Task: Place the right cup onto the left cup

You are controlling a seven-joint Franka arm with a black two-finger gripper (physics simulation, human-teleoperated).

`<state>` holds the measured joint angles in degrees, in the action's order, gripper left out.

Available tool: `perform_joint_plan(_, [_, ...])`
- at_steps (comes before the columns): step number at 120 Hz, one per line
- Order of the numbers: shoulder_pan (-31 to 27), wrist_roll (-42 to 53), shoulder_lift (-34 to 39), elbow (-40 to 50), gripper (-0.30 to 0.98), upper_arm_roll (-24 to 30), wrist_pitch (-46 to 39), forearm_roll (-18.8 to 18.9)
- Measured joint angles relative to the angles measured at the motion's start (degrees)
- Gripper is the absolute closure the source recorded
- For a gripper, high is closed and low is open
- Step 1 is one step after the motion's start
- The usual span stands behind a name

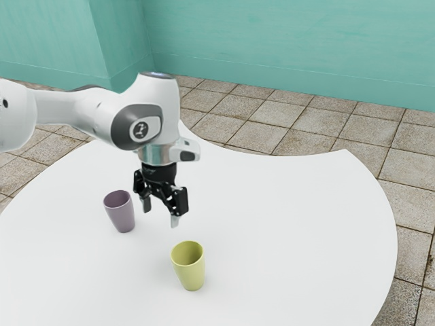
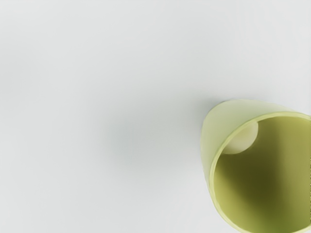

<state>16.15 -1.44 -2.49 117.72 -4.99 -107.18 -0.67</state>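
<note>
Mauve cup (image 1: pixel 121 212) upright on the white tabletop (image 1: pixel 292 217), toward the exterior view's left, mouth up. Yellow-green cup (image 1: pixel 192 270) also upright, nearer in the exterior view and farther to its right; the two stand apart, neither stacked on the other. Both plain, without handles, wider at the rim than at the base. Hand (image 1: pixel 161 215) black, pointing down, raised above the tabletop, between the cups as counted across the exterior view; its two fingers spread well apart, nothing gripped, touching neither cup. White arm (image 1: pixel 81 112) enters from the exterior view's left. Wrist view: yellow-green cup seen from above at a slant, its open mouth partly cut off by the frame; olive shade within, a paler rounded patch inside, soft grey shadow on the tabletop beside it. Beyond the tabletop's curved edge, stone-tiled floor (image 1: pixel 272 112), then a teal wall (image 1: pixel 285 41).
</note>
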Motion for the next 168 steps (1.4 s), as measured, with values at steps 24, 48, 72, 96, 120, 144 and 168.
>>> perform_joint_plan(24, [-0.53,-0.79,0.00,3.38,0.00,2.75,-5.09,-0.87])
perform_joint_plan(48, [0.97,-1.67,-0.14,4.59,0.00,3.14,-7.13,-2.25])
perform_joint_plan(72, [-0.13,-2.30,-0.48,6.07,0.00,3.15,-8.73,-2.87])
perform_joint_plan(96, [-0.44,-2.73,-1.00,7.00,0.00,3.14,-11.42,-2.99])
perform_joint_plan(120, [-0.06,-3.05,-1.88,7.95,0.00,3.15,-13.35,-3.08])
perform_joint_plan(144, [-0.23,-3.28,-2.66,9.49,0.00,3.15,-15.42,-3.13])
perform_joint_plan(168, [-0.24,-3.45,-3.92,9.61,0.00,3.15,-16.97,-3.39])
